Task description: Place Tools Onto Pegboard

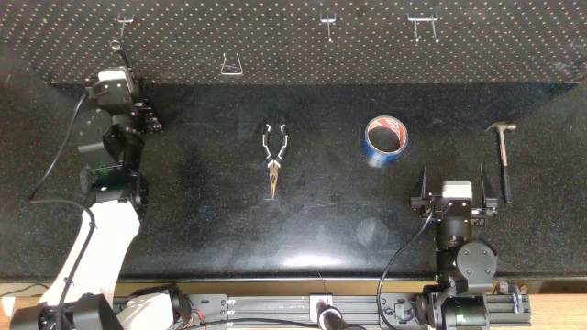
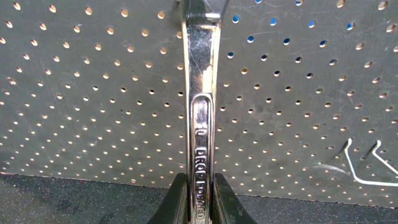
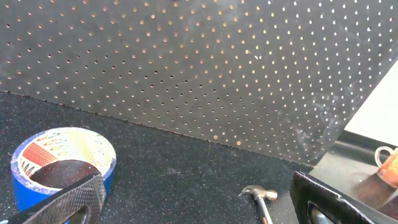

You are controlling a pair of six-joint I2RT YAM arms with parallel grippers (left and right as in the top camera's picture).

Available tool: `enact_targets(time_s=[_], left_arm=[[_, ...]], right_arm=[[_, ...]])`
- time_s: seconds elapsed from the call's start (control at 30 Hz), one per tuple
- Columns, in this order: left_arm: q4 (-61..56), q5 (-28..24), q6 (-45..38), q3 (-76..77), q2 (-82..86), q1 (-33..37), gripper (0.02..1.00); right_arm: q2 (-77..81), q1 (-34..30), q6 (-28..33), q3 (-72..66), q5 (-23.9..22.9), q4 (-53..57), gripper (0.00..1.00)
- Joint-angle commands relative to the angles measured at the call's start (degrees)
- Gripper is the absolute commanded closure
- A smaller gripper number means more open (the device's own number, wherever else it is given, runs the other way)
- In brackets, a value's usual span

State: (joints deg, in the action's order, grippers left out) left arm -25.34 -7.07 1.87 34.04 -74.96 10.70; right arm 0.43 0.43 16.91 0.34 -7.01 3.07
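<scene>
A silver wrench (image 2: 200,93) stands upright against the pegboard (image 2: 93,93), and my left gripper (image 2: 199,202) is shut on its shank. From above, the wrench (image 1: 117,48) sits just under a small hook (image 1: 126,18) at the board's far left, with the left gripper (image 1: 125,66) below it. Needle-nose pliers (image 1: 275,160) lie mid-table. A blue tape roll (image 1: 385,137) and a hammer (image 1: 503,156) lie to the right. My right gripper (image 1: 456,194) is held open above the table between them. It faces the tape roll (image 3: 62,163) and the hammer head (image 3: 260,194).
The pegboard (image 1: 367,55) carries a wire loop hook (image 1: 232,64), a single hook (image 1: 328,23) and a double hook (image 1: 422,26). A white wire hook (image 2: 367,165) hangs close to the wrench. The board's right edge (image 3: 367,93) ends near the hammer.
</scene>
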Motion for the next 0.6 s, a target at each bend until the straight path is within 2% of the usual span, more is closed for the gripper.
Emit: enact_targets(time_s=[0.03, 0.2, 0.33, 0.6], left_arm=[[-0.7, 0.8, 1.1, 1.9, -0.6, 0.9, 0.989], [-0.9, 0.8, 1.1, 1.9, -1.5, 0.9, 0.989], [-1.0, -1.3, 1.1, 1.9, -1.9, 0.9, 0.989], [-2.4, -1.1, 1.1, 1.9, -2.7, 1.0, 0.989]], right_arm=[[-0.2, -0.2, 0.6, -0.1, -1.1, 0.5, 0.025], [-0.2, -0.2, 0.6, -0.1, -1.1, 0.5, 0.025], [-0.2, -0.2, 0.6, -0.1, -1.1, 0.5, 0.025], [-0.2, -0.2, 0.5, -0.1, -1.1, 0.5, 0.025]])
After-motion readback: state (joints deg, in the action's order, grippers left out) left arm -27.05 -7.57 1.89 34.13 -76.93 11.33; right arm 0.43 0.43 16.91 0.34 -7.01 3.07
